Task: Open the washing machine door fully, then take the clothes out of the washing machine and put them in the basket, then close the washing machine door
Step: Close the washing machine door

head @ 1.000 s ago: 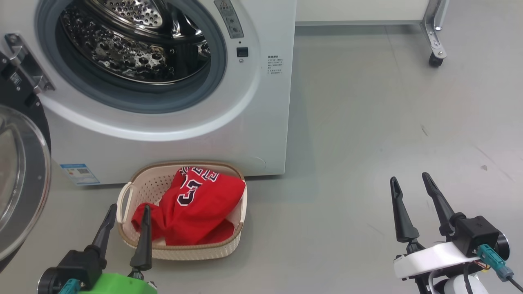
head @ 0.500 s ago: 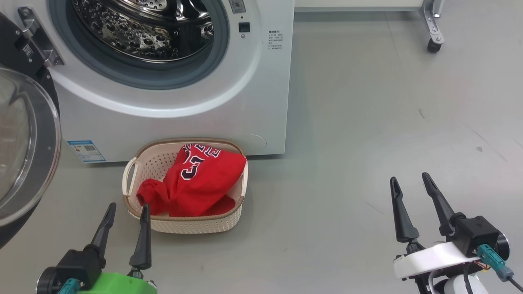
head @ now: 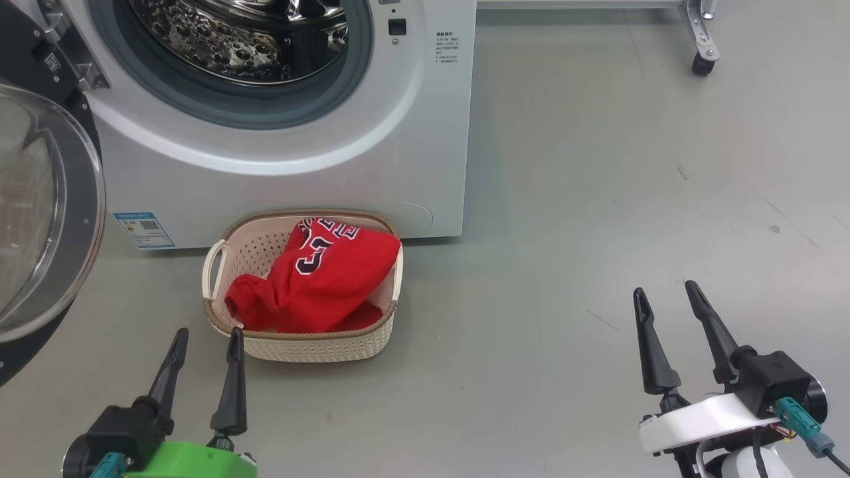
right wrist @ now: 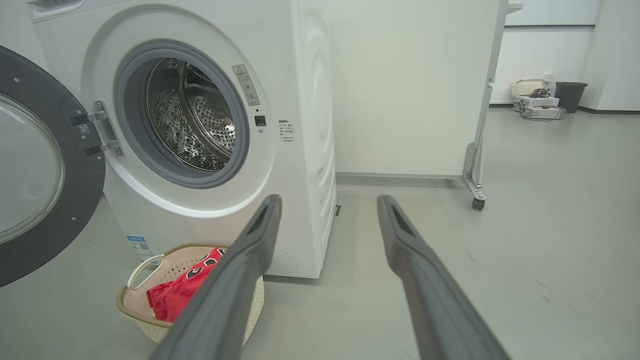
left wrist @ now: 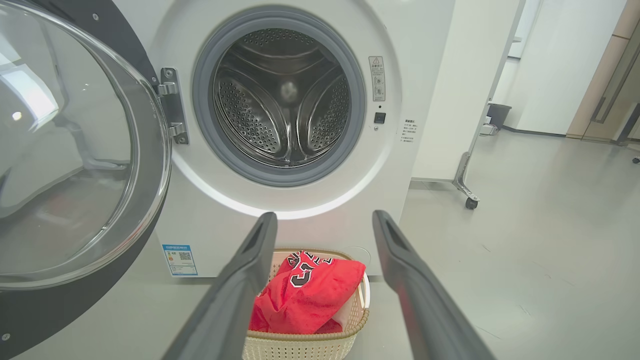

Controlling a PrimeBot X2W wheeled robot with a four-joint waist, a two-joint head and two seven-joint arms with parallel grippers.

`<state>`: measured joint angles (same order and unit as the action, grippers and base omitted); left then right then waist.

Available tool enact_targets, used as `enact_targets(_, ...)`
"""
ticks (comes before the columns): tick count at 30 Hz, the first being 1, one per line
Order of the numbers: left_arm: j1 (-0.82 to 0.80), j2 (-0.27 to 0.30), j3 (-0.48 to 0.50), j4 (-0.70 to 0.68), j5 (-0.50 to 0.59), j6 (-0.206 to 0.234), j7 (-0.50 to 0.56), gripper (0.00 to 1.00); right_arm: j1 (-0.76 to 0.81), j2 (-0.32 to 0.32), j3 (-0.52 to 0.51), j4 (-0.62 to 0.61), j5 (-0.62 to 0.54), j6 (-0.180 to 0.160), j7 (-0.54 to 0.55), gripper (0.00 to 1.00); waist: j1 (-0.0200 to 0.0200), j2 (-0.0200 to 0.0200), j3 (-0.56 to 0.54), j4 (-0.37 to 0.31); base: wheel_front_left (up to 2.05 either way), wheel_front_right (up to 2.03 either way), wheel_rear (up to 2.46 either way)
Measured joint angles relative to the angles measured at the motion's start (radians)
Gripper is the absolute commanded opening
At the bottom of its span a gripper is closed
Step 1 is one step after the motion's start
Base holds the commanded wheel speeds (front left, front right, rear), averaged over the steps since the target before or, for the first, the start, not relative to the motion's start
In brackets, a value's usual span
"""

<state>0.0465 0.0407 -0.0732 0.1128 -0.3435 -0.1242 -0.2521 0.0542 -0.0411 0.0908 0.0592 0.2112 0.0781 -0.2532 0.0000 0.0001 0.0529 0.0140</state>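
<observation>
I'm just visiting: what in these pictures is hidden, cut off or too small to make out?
- Head view: the washing machine door is cut off by the left edge.
- Head view: the top of the drum is cut off by the top edge.
- Head view: the print on the blue label is too small to read.
- Head view: the clothes cover most of the floor of the basket; bunched, their number is unclear.

Left gripper [head: 206, 335] and right gripper [head: 664, 289] hover high (both spread, empty).
</observation>
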Motion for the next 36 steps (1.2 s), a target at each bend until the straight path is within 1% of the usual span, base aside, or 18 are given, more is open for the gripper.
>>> enact_targets(5, 0.000, 0.000, -0.001, -0.006, 0.007, 0.000, 0.000, 1.00, 0.000, 0.000, 0.001, 0.001, 0.000, 0.000, 0.000, 1.00, 0.0000, 0.0000, 0.000, 0.002, -0.08, 0.08, 0.00)
enact_targets(12, 0.000, 0.000, 0.010, -0.017, 0.064, 0.000, 0.000, 1.00, 0.000, 0.000, 0.002, 0.002, 0.000, 0.000, 0.000, 1.00, 0.0000, 0.0000, 0.000, 0.004, 0.12, -0.12, 0.00)
enact_targets(36, 0.000, 0.000, 0.019, -0.013, 0.071, 0.000, 0.000, 1.00, 0.000, 0.000, 0.009, 0.002, 0.004, 0.000, 0.000, 1.00, 0.0000, 0.0000, -0.002, 0.006, 0.01, -0.01, 0.00)
